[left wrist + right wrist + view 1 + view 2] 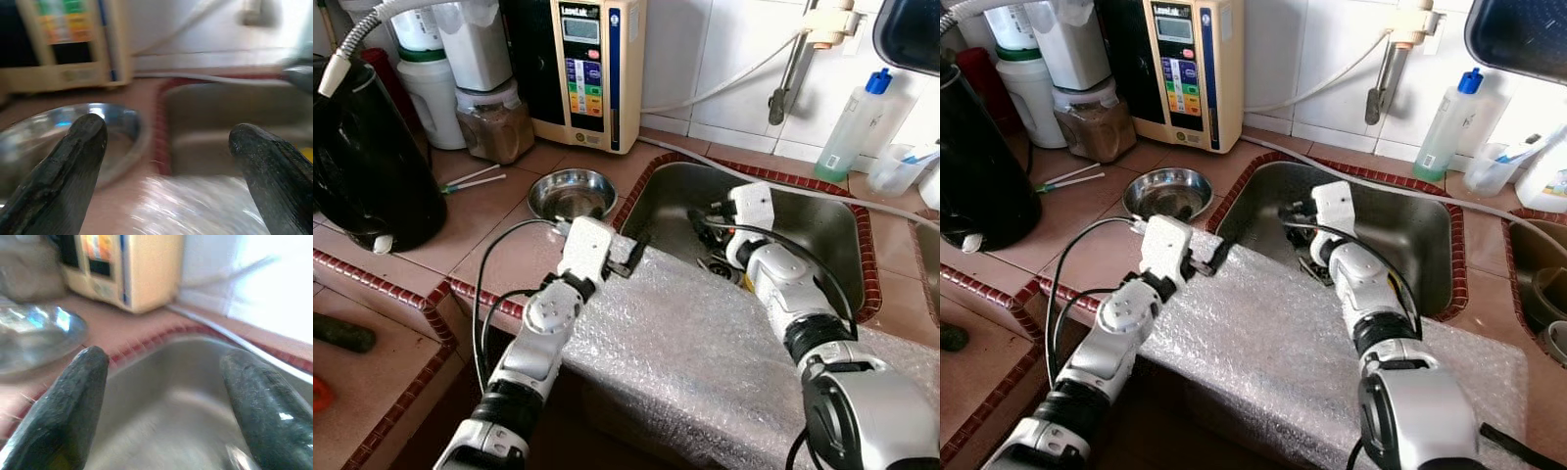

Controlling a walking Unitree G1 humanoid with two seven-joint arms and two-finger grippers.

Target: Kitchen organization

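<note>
A steel bowl [572, 192] sits on the tiled counter just left of the steel sink [803, 230]. My left gripper [625, 257] hovers open over the sink's front left corner, just short of the bowl, above a sheet of bubble wrap [695, 343]. In the left wrist view its fingers [73, 161] frame the bowl [58, 132] and the sink's rim. My right gripper [705, 217] hangs open above the sink basin, pointing toward its left wall. The right wrist view has the bowl [34, 330] beyond the red tile edge, with nothing between the fingers [73, 401].
A cream water machine [587, 69] stands against the back wall, with jars [494, 117] to its left. A black kettle [367, 166] fills the counter's left side. A soap bottle [850, 122] and a tap pipe [788, 73] stand behind the sink. Two sticks [470, 179] lie near the bowl.
</note>
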